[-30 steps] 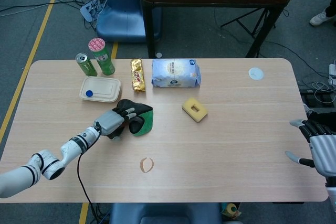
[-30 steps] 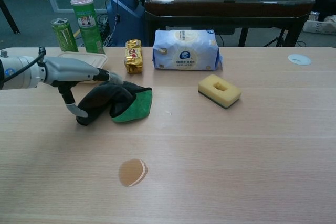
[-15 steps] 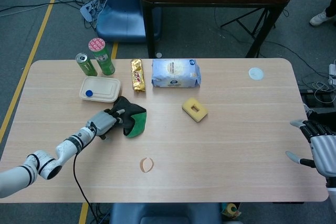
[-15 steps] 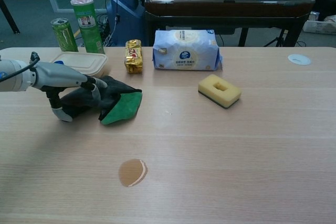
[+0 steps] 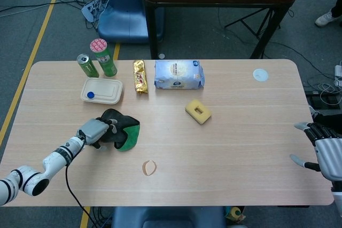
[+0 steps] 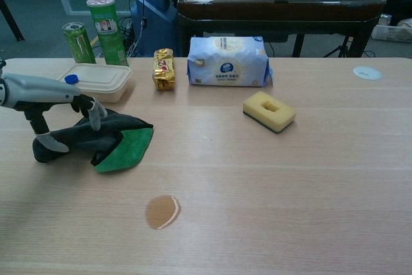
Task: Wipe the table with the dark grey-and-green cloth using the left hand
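Note:
The dark grey-and-green cloth [image 5: 122,131] [image 6: 106,141] lies bunched on the table's left side, green underside showing at its right edge. My left hand [image 5: 94,130] [image 6: 56,103] rests on top of the cloth's left part, fingers curled down onto the fabric. A brown liquid ring [image 5: 148,167] [image 6: 162,211] marks the wood nearer the front edge, apart from the cloth. My right hand [image 5: 324,151] hovers at the table's right edge with fingers apart, holding nothing; the chest view does not show it.
A beige lidded box [image 5: 101,90] [image 6: 98,80] sits just behind the cloth. Further back stand a green can [image 5: 87,65], a tall green tube [image 5: 103,56], a gold snack pack [image 5: 140,76] and a tissue pack [image 5: 179,74]. A yellow sponge [image 5: 198,111] lies mid-table.
My left hand has dragged the cloth leftwards and towards the front of the table, away from the sponge. The right hand has stayed still.

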Motion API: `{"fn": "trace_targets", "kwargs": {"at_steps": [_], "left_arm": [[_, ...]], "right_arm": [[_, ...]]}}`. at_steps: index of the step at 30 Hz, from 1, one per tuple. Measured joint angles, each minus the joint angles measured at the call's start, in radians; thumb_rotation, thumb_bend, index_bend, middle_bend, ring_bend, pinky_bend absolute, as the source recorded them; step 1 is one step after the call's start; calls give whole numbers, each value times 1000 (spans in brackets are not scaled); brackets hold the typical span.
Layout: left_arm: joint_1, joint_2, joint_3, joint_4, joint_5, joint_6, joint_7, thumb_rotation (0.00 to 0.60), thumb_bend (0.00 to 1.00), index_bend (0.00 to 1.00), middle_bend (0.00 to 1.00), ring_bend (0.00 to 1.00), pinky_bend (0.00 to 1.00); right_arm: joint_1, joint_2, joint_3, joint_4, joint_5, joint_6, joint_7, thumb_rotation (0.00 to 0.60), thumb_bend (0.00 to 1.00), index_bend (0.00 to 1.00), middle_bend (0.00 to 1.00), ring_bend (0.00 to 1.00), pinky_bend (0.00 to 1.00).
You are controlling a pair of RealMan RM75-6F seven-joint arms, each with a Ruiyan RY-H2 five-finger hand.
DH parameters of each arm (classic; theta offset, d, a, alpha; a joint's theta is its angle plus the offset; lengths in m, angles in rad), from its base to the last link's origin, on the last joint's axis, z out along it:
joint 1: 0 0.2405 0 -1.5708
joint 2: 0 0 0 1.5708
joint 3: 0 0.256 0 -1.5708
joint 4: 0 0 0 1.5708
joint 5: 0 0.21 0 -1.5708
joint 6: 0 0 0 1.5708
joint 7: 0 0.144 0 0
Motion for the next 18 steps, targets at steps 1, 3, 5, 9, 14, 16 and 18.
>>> {"fn": "trace_targets", "kwargs": {"at_steps": [1, 3, 5, 9, 14, 16, 18], "left_arm": [[4, -3, -11, -8, -18, 16, -1, 600, 203, 233, 136, 187, 164], [7, -10, -23, -13, -43, 25, 0, 600, 202, 210, 136, 180, 164], [10, -26, -33, -11, -60, 35, 12, 600, 203, 191, 135, 154, 165], [7, -81, -38, 16, -74, 69, 70, 600, 200, 182, 79, 76, 164], [-11, -144, -36, 85, -83, 50, 110, 600, 169, 184, 20, 15, 164], [-17, -165, -31, 115, -81, 47, 129, 600, 168, 187, 17, 14, 164], [-21, -183, -25, 141, -78, 44, 147, 600, 168, 198, 17, 14, 164]], "right_arm": [[-1, 0, 0, 0, 1, 1, 1, 600, 99, 269, 281, 224, 289], [-3, 1, -1, 1, 2, 3, 1, 600, 99, 269, 281, 224, 289], [-6, 1, -1, 2, 2, 5, 2, 600, 100, 269, 281, 224, 289], [-9, 1, -2, 3, 5, 7, 5, 600, 99, 269, 281, 224, 289], [-15, 2, -3, 3, 7, 13, 5, 600, 100, 269, 281, 224, 289], [-16, 2, -3, 3, 8, 13, 5, 600, 100, 268, 281, 224, 289], [-17, 2, -4, 3, 9, 12, 5, 600, 99, 268, 281, 224, 289]]}}
